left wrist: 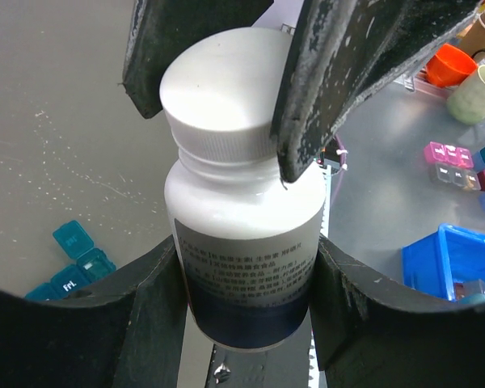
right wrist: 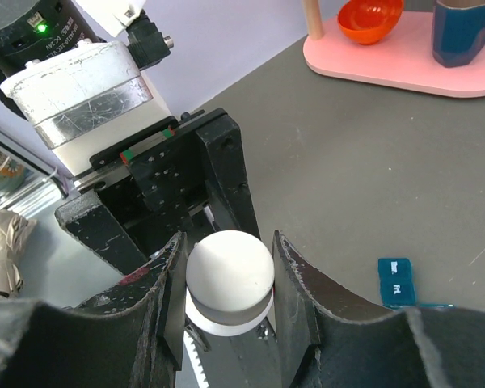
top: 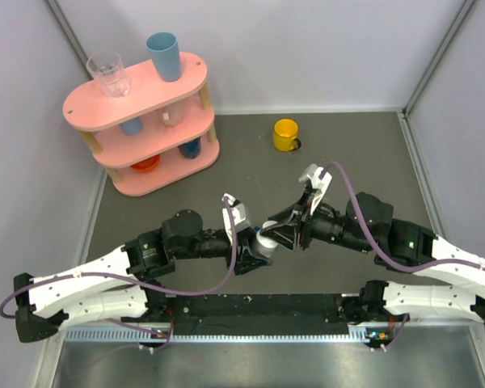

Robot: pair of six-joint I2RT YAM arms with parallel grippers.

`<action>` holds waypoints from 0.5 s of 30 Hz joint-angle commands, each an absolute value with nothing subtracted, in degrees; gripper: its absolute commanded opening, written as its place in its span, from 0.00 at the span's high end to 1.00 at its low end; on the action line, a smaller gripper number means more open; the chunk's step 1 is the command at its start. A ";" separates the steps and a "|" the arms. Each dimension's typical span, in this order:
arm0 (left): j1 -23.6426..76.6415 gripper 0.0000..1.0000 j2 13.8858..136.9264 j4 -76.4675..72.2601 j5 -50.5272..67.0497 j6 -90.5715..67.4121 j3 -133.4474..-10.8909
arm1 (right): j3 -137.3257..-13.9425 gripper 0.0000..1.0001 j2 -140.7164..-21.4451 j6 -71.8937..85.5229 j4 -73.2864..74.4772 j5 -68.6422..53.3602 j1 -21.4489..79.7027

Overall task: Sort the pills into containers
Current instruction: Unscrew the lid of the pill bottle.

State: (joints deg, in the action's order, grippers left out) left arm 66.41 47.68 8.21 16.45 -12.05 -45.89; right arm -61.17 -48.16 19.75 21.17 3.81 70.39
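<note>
Our left gripper (left wrist: pixel 246 283) clamps the bottle (left wrist: pixel 246 214), jaws part-open; the right gripper (right wrist: pixel 228 279) likewise pinches its cap (left wrist: pixel 218 81). We should twist about the bottle's axis, holding the body firm.

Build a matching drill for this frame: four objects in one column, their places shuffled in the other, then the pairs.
Things
1. white bottle
2. yellow mug
3. teal pill box
4. blue cup

Places
A. on the top tier of the pink shelf
B. lying flat on the table, untouched
C. gripped by the left hand at the body and by the right hand at the cap
D. standing alone on the table, right of the shelf

Pairs: 1-C, 2-D, 3-B, 4-A
</note>
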 commanded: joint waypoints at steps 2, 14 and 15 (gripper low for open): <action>66.36 1.00 44.47 1.58 16.44 -12.66 -47.29 | -60.82 1.00 -47.02 20.30 21.18 7.12 70.84; 66.27 1.00 41.75 -6.15 14.42 -16.43 -43.69 | -57.75 1.00 -45.88 23.29 16.88 8.52 70.84; 66.27 1.00 41.66 -6.15 14.41 -16.52 -43.59 | -57.57 1.00 -45.62 23.38 16.79 8.70 70.84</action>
